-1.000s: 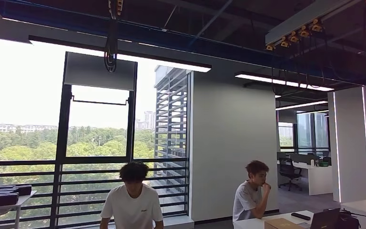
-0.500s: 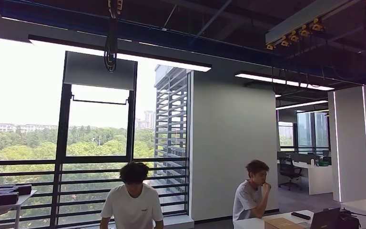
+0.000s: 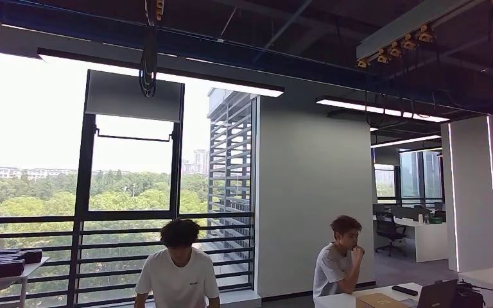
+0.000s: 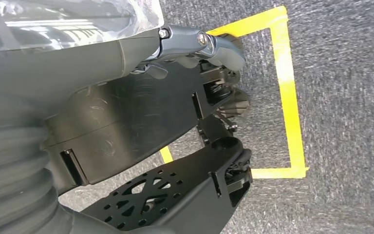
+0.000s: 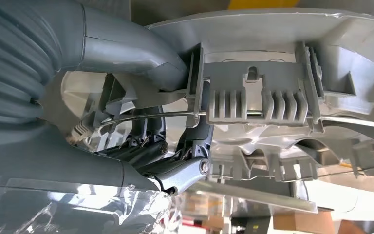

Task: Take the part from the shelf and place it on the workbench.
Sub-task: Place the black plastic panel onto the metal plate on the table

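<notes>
No readable writing anywhere, right robot hand (image 5: 175, 146) clamped on the grey ribbed part (image 5: 272, 97), fingers wrapped round its edge, left robot hand (image 4: 209, 53) curled in, holding nothing, above yellow floor tape (image 4: 289, 97).

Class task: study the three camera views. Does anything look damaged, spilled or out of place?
Nothing stands out. The right hand grips a grey plastic part with no visible breakage; the left hand hangs over carpet with yellow tape.

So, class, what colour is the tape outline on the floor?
Yellow: the tape outline lies on the dark grey carpet, clearest in the left wrist view.
</notes>
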